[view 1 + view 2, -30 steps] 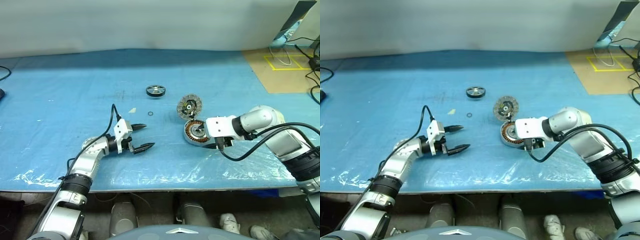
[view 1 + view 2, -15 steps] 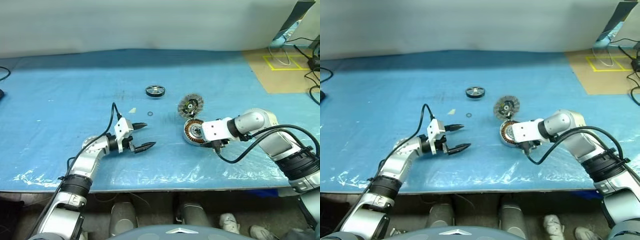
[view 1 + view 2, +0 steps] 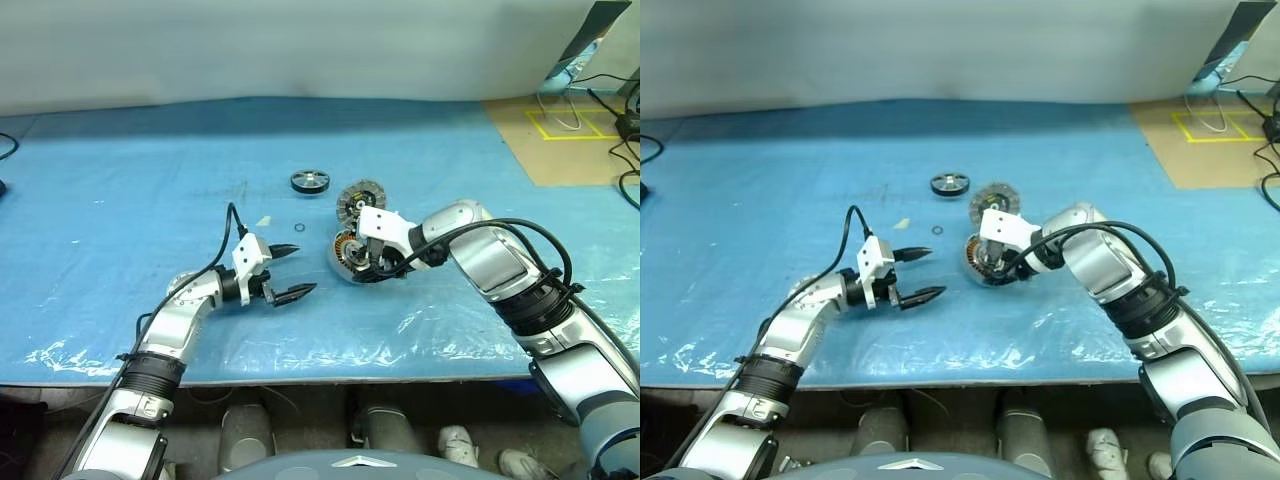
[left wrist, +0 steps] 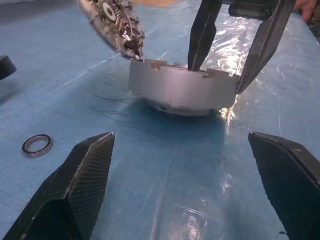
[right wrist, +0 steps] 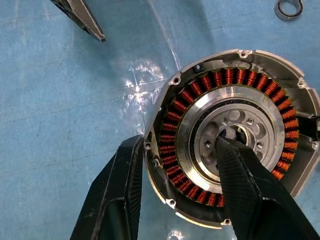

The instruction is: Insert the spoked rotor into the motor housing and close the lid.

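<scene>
On the blue table cover [image 3: 120,200], the motor housing [image 3: 350,257] sits near the middle, its ring of copper windings facing up. The right gripper [image 5: 180,172] straddles its wall: one finger is outside the rim and the other is planted in the grey centre, so the jaws are closed on the housing's side. The lid [image 3: 359,198] stands tilted just behind the housing, touching its rim in the left wrist view. The spoked rotor [image 3: 311,181] lies flat farther back, apart from both. A small metal ring [image 3: 300,226] rests between the rotor and the left gripper [image 3: 287,271], which hovers beside the housing with its fingers spread wide and nothing in them
</scene>
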### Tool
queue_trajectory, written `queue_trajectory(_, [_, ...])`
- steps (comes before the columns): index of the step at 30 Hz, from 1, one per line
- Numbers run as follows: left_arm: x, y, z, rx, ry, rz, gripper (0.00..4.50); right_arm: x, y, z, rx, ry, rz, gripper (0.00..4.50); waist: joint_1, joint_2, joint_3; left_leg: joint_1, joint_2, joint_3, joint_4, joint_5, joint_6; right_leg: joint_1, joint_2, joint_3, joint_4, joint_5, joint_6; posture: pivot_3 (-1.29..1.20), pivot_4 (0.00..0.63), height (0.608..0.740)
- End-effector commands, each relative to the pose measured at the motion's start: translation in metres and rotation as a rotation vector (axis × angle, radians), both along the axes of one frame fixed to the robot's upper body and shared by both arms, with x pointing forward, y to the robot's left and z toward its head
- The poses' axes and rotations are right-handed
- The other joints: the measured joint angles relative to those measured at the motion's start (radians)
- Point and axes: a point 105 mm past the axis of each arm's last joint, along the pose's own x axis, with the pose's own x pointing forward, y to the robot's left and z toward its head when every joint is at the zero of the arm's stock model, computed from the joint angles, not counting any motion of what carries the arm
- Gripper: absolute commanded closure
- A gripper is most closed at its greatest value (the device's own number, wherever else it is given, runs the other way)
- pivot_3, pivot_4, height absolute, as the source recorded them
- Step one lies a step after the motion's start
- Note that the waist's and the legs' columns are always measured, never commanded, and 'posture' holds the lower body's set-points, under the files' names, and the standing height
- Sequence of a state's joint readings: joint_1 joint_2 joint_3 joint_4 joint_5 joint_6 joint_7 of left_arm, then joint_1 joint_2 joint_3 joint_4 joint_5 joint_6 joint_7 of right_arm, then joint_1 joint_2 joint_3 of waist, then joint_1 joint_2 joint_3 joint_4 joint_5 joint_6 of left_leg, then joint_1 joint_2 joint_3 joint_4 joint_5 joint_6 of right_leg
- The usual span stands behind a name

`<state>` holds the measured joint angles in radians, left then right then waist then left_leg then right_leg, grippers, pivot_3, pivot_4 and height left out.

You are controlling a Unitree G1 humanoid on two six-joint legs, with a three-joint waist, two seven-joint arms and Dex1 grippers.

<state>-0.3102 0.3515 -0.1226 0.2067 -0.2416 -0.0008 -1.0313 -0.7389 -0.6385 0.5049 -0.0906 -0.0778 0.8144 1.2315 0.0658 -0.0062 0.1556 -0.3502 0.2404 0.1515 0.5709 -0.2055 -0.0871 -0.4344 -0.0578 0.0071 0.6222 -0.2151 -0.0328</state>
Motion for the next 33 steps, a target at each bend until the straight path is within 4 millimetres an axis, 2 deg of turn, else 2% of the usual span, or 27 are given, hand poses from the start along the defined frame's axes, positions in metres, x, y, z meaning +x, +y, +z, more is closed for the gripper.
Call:
queue_trajectory(1, [-0.002, 0.001, 0.012, -0.010, -0.039, -0.002, 0.00, 0.006, -0.003, -0.002, -0.044, -0.028, -0.025, 2.57, 0.002, 0.000, 0.000, 0.000, 0.000, 0.000, 0.000, 0.000, 0.000, 0.000, 0.000, 0.000, 0.000, 0.000, 0.000, 0.00, 0.150, 0.740])
queue_trajectory(5, [-0.003, 0.000, 0.012, -0.010, -0.038, 0.000, 0.00, 0.010, 0.001, 0.001, -0.019, -0.031, -0.040, 2.57, 0.003, 0.000, 0.000, 0.002, 0.000, 0.000, 0.002, 0.000, 0.000, 0.002, -0.001, 0.001, 0.000, 0.000, 0.000, 0.00, 0.150, 0.740])
queue_trajectory(11, [-0.002, 0.001, 0.015, -0.017, -0.037, 0.004, 0.00, 0.007, 0.008, 0.021, 0.078, 0.027, -0.053, 0.70, 0.003, 0.000, 0.000, 0.001, 0.000, 0.000, 0.001, 0.000, 0.000, 0.002, 0.000, 0.000, 0.000, 0.000, 0.000, 0.00, 0.150, 0.740])
queue_trajectory(17, [0.005, 0.009, 0.016, -0.038, -0.035, 0.030, 0.00, -0.003, 0.008, 0.046, 0.184, -0.013, 0.004, 0.70, 0.004, 0.000, 0.000, -0.001, 0.000, 0.000, 0.000, 0.000, 0.000, 0.000, 0.000, 0.000, 0.000, 0.000, 0.000, 0.00, 0.150, 0.740])
queue_trajectory(21, [0.018, 0.012, 0.021, -0.081, -0.049, 0.106, 0.00, -0.011, 0.010, 0.086, 0.428, -0.082, 0.027, 0.70, 0.005, 0.000, 0.000, 0.000, 0.000, 0.000, 0.000, 0.000, 0.000, 0.000, 0.000, 0.000, 0.000, 0.000, 0.000, 0.00, 0.150, 0.740])
queue_trajectory(24, [0.032, 0.010, 0.021, -0.087, -0.081, 0.162, 0.00, -0.007, 0.000, 0.100, 0.549, -0.180, -0.048, 0.70, 0.007, 0.000, 0.000, 0.000, 0.000, 0.000, 0.001, 0.000, 0.000, 0.001, 0.000, 0.001, 0.000, 0.000, 0.000, 0.00, 0.150, 0.740])
queue_trajectory(28, [0.054, 0.007, 0.020, -0.075, -0.131, 0.260, 0.00, 0.000, -0.010, 0.098, 0.658, -0.227, -0.211, 0.70, 0.007, 0.000, 0.000, 0.000, -0.001, 0.000, 0.001, 0.000, 0.000, 0.002, 0.000, 0.001, -0.001, 0.000, 0.000, 0.00, 0.150, 0.740])
queue_trajectory(30, [0.065, 0.009, 0.015, -0.030, -0.162, 0.321, 0.00, 0.003, -0.013, 0.089, 0.679, -0.234, -0.301, 0.70, 0.006, 0.000, 0.000, 0.000, -0.001, 0.000, 0.001, 0.000, 0.000, 0.001, 0.000, 0.001, -0.001, 0.001, 0.000, 0.00, 0.150, 0.740])
queue_trajectory(33, [0.082, 0.013, 0.011, 0.005, -0.178, 0.412, 0.00, 0.000, -0.009, 0.073, 0.670, -0.237, -0.347, 0.70, 0.005, 0.000, 0.000, 0.000, -0.001, -0.001, 0.000, 0.000, 0.000, 0.001, 0.000, 0.001, -0.002, 0.003, 0.004, 0.00, 0.150, 0.740])
